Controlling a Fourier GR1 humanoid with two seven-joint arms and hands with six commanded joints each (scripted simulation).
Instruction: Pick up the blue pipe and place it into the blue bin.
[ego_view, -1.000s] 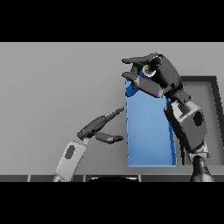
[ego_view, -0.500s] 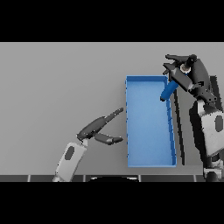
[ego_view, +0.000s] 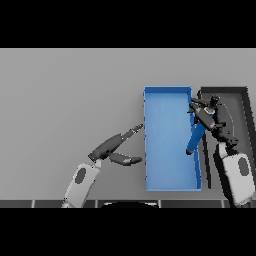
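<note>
On our plain grey table (ego_view: 70, 90), a blue bin (ego_view: 167, 150) sits beside a dark tray (ego_view: 245, 100). Our right hand (ego_view: 209, 114) clamps the blue pipe (ego_view: 196, 137) over it; our left hand (ego_view: 112, 149) rests apart, fingers straight

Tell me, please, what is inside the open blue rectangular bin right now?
Only the blue pipe shows over the blue rectangular bin, lower end toward its floor, upper end covered by the right hand gripping it.

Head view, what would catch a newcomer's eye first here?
The blue bin stands out first, long and bright on the grey table, right of centre. Next is the blue pipe, slanting down over the bin's right side, held at its top by the right robot hand. The left robot hand lies open just left of the bin, and a dark tray sits to the bin's right.
</note>
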